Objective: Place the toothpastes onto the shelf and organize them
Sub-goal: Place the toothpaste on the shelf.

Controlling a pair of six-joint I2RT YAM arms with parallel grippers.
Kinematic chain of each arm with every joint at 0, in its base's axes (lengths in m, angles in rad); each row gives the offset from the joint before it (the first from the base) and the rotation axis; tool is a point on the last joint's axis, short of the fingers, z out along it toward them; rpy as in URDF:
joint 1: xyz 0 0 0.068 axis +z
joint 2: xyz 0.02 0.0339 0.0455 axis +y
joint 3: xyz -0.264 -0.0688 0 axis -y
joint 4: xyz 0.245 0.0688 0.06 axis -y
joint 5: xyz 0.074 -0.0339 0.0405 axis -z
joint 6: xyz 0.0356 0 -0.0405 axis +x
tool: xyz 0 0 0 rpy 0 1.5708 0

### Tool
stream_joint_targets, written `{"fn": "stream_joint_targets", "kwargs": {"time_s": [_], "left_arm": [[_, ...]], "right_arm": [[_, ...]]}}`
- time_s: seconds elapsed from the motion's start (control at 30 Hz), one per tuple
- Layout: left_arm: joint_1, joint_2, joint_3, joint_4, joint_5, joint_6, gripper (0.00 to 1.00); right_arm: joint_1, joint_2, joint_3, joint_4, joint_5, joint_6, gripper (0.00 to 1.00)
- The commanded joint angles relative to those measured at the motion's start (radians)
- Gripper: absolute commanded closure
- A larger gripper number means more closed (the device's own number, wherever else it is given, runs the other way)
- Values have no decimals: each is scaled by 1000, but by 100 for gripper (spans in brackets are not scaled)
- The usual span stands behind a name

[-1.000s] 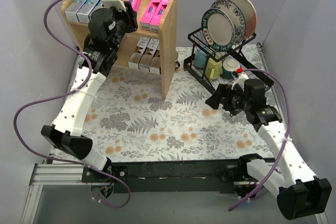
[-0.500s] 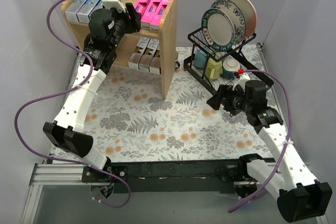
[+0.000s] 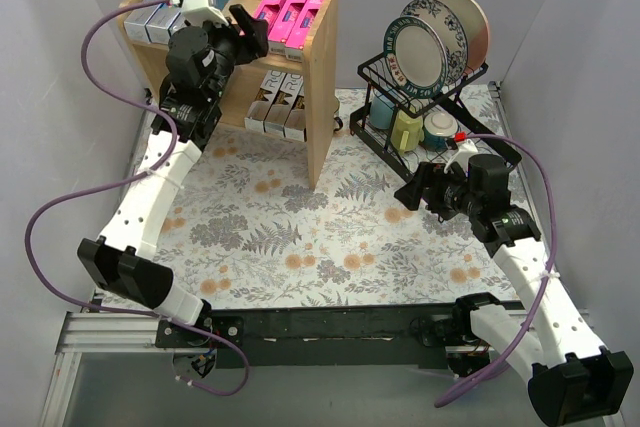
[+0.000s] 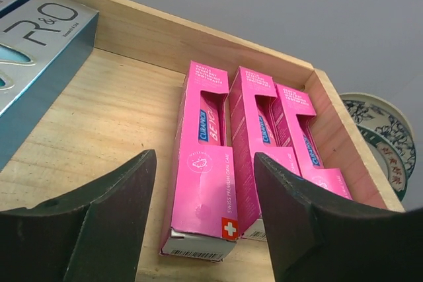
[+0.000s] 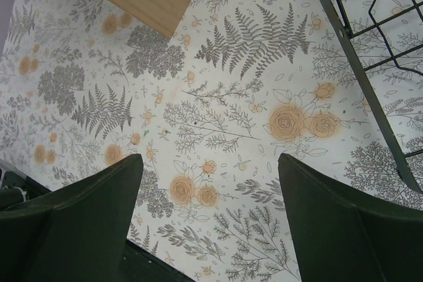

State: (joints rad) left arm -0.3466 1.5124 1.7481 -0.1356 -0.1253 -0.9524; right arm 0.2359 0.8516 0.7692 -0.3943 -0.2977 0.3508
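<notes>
- The shelf (image 3: 320, 77) is standing at the 11 o'clock corner of the floral mat (image 3: 300, 237), seen from the overhead camera.
- Silver-and-teal cartons (image 3: 150, 9) are lying flat on the top tier at its 9 o'clock end. The wrist camera is catching one of them (image 4: 39, 37) with big lettering on its face.
- The left gripper (image 3: 245, 32) is hovering over the top tier between the two colour groups. Its fingers (image 4: 119, 209) are standing apart, gripping nothing. In the wrist view, the left gripper (image 4: 205, 163) is framing the near end of the leftmost pink carton without touching it.
- Three pink cartons (image 3: 290, 19) are lying flat, side by side and touching, at the 3 o'clock end of the top tier. The last of the pink cartons (image 4: 231, 163) is sitting close beside the raised rim.
- Pale and brown-gold lower-tier cartons (image 3: 275, 107) are sitting packed together on the tier below.
- The dish rack (image 3: 375, 72) is standing at 3 o'clock of the shelf, carrying upright plates (image 3: 425, 52).
- The right gripper (image 3: 405, 192) is hanging at 6 o'clock of the rack. Its fingers (image 5: 86, 216) are spreading wide over bare mat, holding nothing.
</notes>
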Motion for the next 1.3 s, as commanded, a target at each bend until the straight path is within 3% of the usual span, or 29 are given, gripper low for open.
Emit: {"fn": "stream_joint_targets", "kwargs": {"time_s": [0.0, 0.47, 0.9, 1.27], "left_arm": [[12, -55, -4, 70, -10, -108, 41], [14, 83, 136, -91, 30, -169, 66], [14, 138, 175, -82, 78, -163, 69], [15, 134, 197, -116, 158, -121, 63]], "right_arm": [[-3, -22, -7, 31, -1, -13, 9], [-3, -31, -5, 25, 6, -15, 9], [-3, -32, -7, 23, 9, -16, 9], [-3, -34, -2, 23, 8, -16, 9]]}}
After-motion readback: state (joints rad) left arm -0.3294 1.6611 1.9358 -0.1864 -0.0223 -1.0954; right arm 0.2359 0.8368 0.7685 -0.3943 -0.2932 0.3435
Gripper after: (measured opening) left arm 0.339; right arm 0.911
